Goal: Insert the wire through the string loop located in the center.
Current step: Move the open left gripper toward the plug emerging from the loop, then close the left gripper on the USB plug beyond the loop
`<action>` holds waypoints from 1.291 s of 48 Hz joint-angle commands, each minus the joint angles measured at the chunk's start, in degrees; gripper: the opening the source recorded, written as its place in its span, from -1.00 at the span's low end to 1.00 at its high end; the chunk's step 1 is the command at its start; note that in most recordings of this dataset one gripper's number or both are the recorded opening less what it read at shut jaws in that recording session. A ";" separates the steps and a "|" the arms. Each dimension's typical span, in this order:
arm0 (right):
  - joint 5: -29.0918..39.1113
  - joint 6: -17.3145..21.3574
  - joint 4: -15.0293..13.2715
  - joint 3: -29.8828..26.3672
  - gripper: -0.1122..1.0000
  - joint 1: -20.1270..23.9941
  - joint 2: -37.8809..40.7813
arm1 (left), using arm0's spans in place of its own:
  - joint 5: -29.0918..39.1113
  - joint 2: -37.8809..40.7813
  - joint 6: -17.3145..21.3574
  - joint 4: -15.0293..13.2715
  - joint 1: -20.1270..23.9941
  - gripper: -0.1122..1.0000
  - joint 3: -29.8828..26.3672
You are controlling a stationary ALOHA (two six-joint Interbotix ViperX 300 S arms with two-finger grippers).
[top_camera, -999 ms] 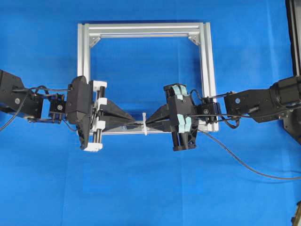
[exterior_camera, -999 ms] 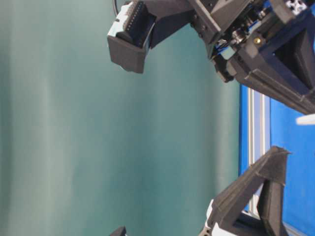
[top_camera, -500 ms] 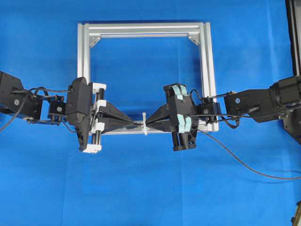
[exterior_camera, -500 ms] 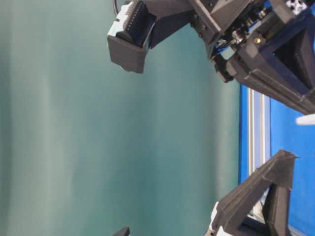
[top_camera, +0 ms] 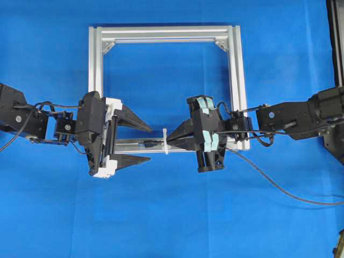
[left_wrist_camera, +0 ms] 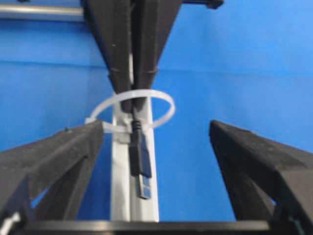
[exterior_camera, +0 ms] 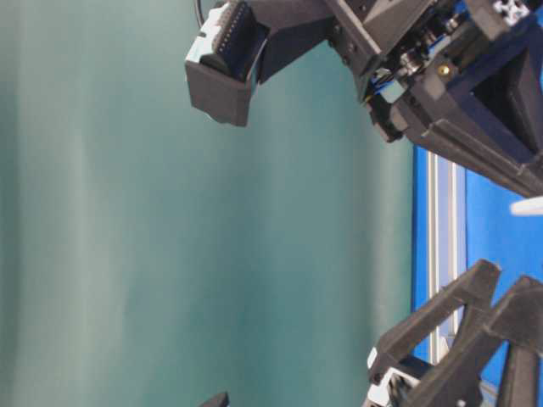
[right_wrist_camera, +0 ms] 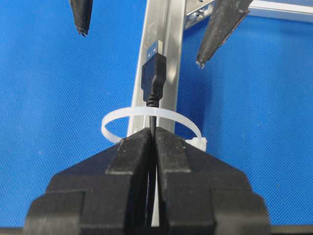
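1. You have let the left pincer [top_camera: 144, 143] go: a second ago its fingers were pressed together on the bottom rail, and now they stand spread wide, one tip at 12 o'clock of the rail and one at 6 o'clock. The right arm has not shifted.
2. Your right pincer [top_camera: 168, 140] is pressed together and pinches the wire [right_wrist_camera: 153, 78] just behind its plug.
3. In the right wrist view the wire runs out from between the closed fingers, passes through the string loop [right_wrist_camera: 149, 119], and its plug sits on the far side, at 12 o'clock of the loop, over the silver frame [right_wrist_camera: 166, 44].
4. In the left wrist view you see the same from the other end: the plug hangs at 6 o'clock of the loop, free of both left fingers, which flank it at 9 and 3 o'clock.
5. From overhead the loop stands at the middle of the frame's bottom rail, between the two pincers, with the plug to its 9 o'clock side.
6. The rest of the wire trails off toward 4 o'clock across the blue worktop [top_camera: 172, 215].
7. The table-level view shows arm parts, some of the frame and the worktop, and tells little of the loop.
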 commanded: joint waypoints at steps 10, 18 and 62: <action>-0.62 0.00 0.00 -0.97 -0.84 -0.09 -0.88 | 0.09 -1.49 0.00 0.18 -0.09 0.82 -0.88; -0.70 0.00 -0.09 -1.05 -0.84 -0.09 -0.79 | 1.49 0.26 0.00 0.18 -0.09 0.82 -1.93; -0.88 0.00 -0.09 -0.88 -0.84 -0.09 -0.88 | 2.02 4.04 0.00 0.18 0.09 0.80 -3.52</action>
